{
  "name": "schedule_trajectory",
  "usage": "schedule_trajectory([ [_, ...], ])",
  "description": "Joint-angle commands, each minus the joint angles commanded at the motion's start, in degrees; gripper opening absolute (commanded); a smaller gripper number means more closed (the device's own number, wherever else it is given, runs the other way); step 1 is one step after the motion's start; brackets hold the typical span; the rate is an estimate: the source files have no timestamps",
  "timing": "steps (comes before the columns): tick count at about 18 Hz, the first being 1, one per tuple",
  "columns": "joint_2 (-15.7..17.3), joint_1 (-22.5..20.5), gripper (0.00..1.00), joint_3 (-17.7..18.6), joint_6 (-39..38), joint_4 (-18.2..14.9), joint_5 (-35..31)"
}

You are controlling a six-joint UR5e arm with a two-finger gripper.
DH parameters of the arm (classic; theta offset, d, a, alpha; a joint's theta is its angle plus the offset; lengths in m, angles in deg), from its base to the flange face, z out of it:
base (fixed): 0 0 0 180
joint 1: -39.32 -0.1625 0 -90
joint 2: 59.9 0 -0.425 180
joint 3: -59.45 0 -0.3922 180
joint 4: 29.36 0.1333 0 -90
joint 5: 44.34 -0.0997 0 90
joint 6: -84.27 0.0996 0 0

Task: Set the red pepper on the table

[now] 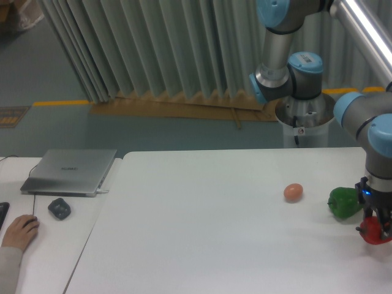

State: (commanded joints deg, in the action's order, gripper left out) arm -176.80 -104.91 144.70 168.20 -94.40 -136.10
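The red pepper [372, 232] is a small glossy red lump at the right edge of the view, seen against the white table [202, 233]. My gripper [373, 228] comes down from above and is shut on the red pepper, its dark fingers on either side of it. Whether the pepper touches the tabletop cannot be told from here. The pepper is just right of and nearer than the green pepper [342, 202].
An orange-brown egg [293, 192] lies left of the green pepper. On the narrower desk at left sit a closed laptop [70, 170], a dark object [59, 208] and a person's hand on a mouse [18, 231]. The arm's base [303, 116] stands behind the table.
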Motion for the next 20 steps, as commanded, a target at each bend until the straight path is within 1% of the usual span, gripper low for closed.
schedule_trajectory([
  [3,-0.88,0.61,0.2,-0.09,-0.09,0.71,-0.35],
  [5,-0.88,1.05,0.2,0.17,-0.09,0.88,-2.19],
  [6,-1.06,1.4,0.25,0.18,-0.09,0.88,-2.63],
  [7,-0.97,1.41,0.33,0.18,0.0,0.88,-2.64],
  [9,-0.97,1.41,0.77,0.18,0.44,1.06,-2.73],
  [10,-0.97,1.49,0.91,0.18,0.44,1.06,-2.73],
  [11,-0.97,1.5,1.0,0.18,0.35,1.06,-2.73],
  [15,-0.01,1.67,1.0,0.7,0.35,0.97,-3.16],
  [17,2.18,2.54,1.0,1.4,0.53,0.8,-4.39],
  [19,3.42,2.73,1.0,1.49,0.52,0.62,-4.31],
  [20,4.64,2.9,1.0,2.54,0.35,0.62,-3.87],
])
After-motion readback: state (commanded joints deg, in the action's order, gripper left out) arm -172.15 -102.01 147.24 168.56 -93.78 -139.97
